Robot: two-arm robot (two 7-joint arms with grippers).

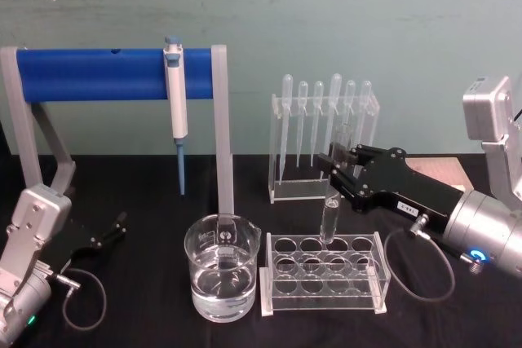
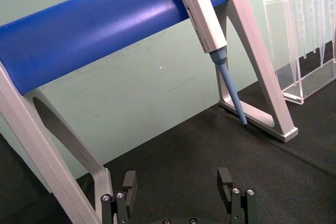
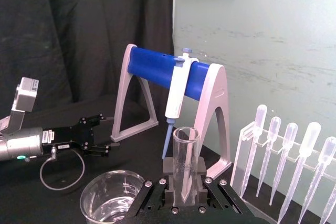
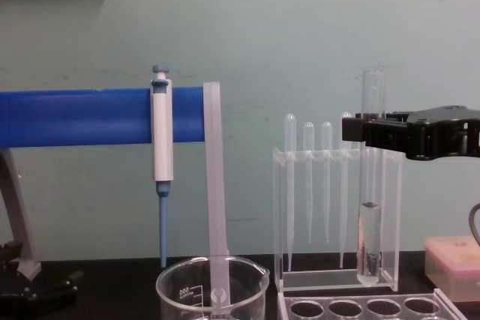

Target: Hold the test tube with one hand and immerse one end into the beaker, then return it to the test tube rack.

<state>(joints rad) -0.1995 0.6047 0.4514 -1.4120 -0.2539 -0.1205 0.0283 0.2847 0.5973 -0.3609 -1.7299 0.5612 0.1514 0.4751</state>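
Right gripper (image 1: pixel 335 169) clamped on the upper part of the test tube (image 1: pixel 331 219), tube upright. Its rounded end sits at a far-row hole of the clear test tube rack (image 1: pixel 323 299); cannot tell if it touches. Beaker (image 1: pixel 222 238), part-filled with clear liquid, stands just left of the rack; left gripper (image 2: pixel 178 179) at near left, fingers apart.

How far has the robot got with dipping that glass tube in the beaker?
Done: the right gripper has its jaws shut on the test tube, held upright. In hand: the tube's bottom hangs just above the rack, beside the part-filled beaker. Left: seating it in the rack; whether the dip has happened, I cannot tell. The left gripper lies idle, open.
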